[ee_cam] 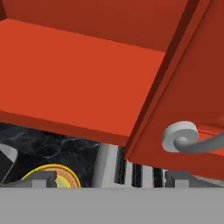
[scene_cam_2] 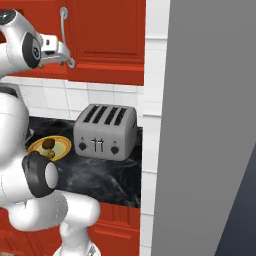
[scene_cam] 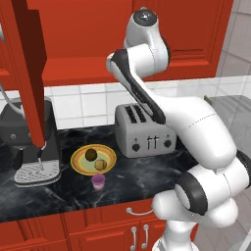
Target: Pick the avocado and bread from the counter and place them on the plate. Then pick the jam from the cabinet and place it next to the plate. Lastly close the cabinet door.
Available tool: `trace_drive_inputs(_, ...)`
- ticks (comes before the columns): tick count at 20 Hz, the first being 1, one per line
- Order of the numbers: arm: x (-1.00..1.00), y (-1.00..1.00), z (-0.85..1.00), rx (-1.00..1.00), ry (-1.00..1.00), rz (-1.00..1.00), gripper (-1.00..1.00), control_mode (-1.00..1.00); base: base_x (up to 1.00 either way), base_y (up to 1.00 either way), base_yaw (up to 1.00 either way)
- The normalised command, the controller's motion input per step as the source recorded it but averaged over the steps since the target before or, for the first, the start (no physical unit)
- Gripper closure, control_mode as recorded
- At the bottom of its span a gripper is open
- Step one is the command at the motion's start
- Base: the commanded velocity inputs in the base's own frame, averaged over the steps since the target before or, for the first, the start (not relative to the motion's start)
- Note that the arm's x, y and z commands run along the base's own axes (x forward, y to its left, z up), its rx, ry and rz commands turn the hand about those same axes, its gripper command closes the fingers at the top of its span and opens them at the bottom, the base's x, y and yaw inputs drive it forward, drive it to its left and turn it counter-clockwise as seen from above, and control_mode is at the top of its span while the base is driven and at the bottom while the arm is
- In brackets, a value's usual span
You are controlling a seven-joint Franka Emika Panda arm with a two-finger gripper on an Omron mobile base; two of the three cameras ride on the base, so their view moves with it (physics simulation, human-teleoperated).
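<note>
The round yellow-rimmed plate [scene_cam: 93,159] on the black marble-veined tabletop [scene_cam: 142,176] carries the dark brown-olive avocado [scene_cam: 91,155] and the golden-tan bread [scene_cam: 101,164]. The small lilac jam jar [scene_cam: 98,181] stands on the tabletop just in front of the plate, near but apart from its rim. What looks left is closing the tall red cabinet door [scene_cam: 30,73], which stands swung out edge-on over the grey coffee machine [scene_cam: 29,147]. In the right base view the gripper [scene_cam_2: 64,54] is raised by the red upper cabinet [scene_cam_2: 105,40], close to a silver bar handle [scene_cam_2: 63,25]; its jaws stand apart and hold nothing. In the hand view a curled handle end [ee_cam: 179,136] sits close ahead. The risk, in my judgement, is that the jaws snag that handle, or that the arm pushes the wrong panel instead of the open door on the far side beyond the silver four-slot toaster [scene_cam: 144,130].
</note>
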Motion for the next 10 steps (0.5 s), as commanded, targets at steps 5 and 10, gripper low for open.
trace_drive_inputs(5,-0.66,0.02,-0.25,-0.12,-0.31,0.01,-1.0,-1.0,0.0,0.0,0.0)
trace_drive_inputs(10,-0.92,0.0,-0.1,-0.08,-0.11,0.02,-1.0,-1.0,0.0,0.0,0.0)
